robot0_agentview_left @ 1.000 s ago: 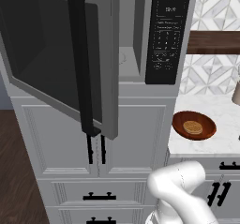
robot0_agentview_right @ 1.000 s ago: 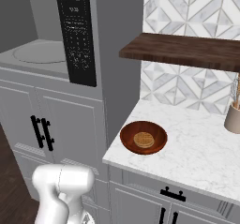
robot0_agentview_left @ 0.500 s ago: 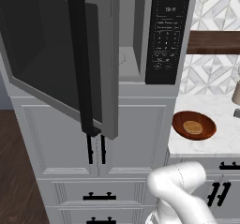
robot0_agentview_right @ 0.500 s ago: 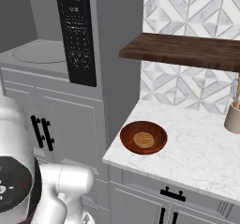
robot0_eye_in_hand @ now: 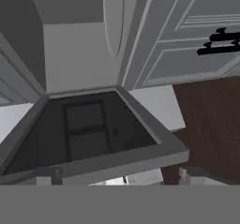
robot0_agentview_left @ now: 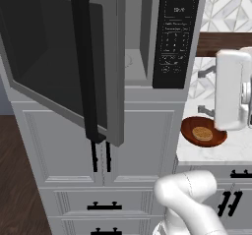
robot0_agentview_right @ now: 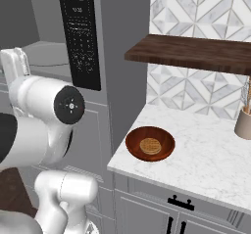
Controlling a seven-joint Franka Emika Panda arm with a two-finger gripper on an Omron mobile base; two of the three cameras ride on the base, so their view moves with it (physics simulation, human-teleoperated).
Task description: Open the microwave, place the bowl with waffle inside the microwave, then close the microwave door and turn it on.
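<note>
A: Door (robot0_agentview_left: 64, 57) stands swung open, cavity exposed; your arm has just risen into both base views.

B: Bowl (robot0_agentview_right: 150, 144) with waffle (robot0_agentview_right: 150, 145) waits on the counter (robot0_agentview_right: 215, 154) (untouched). Claw spread? Yes. Go fetch.

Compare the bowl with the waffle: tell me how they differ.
The bowl is a reddish-brown, shallow dish with a raised rim; the waffle is a flat golden-tan disc. The bowl is far wider, so the waffle covers just its middle. The bowl rests directly on the marble counter; the waffle lies inside the bowl. Both are round.
</note>
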